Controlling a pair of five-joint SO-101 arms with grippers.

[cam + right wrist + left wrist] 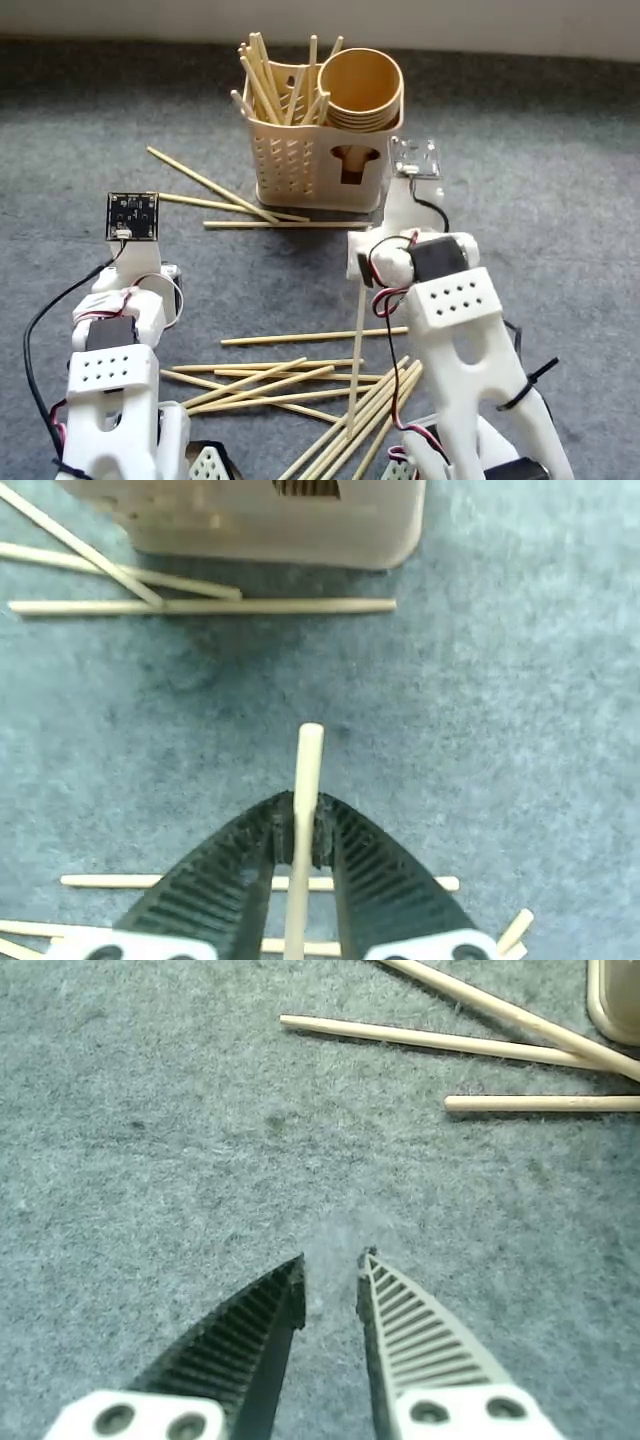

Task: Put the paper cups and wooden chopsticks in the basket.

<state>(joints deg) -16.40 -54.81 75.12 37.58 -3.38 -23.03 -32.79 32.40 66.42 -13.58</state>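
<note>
Your grey carpeted surface (560, 200) carries a loose pile of chopsticks (280, 385) nearest you, between the arms. Your right tool (300, 825) is clamped on a single chopstick (309, 750). Your left tool (332, 1280) hangs slightly parted over bare carpet. Farther off, three chopsticks (230, 205) lie left of the basket (300, 165), which holds stacked paper cups (362, 85) and upright chopsticks (265, 80).

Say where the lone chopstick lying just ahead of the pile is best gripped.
Probably take the lone chopstick left of its middle, from straight above, jaws spanning its width. It lies flat on the carpet, clear of the pile, so only its top is open; the held chopstick in the right gripper crosses its right part.
</note>
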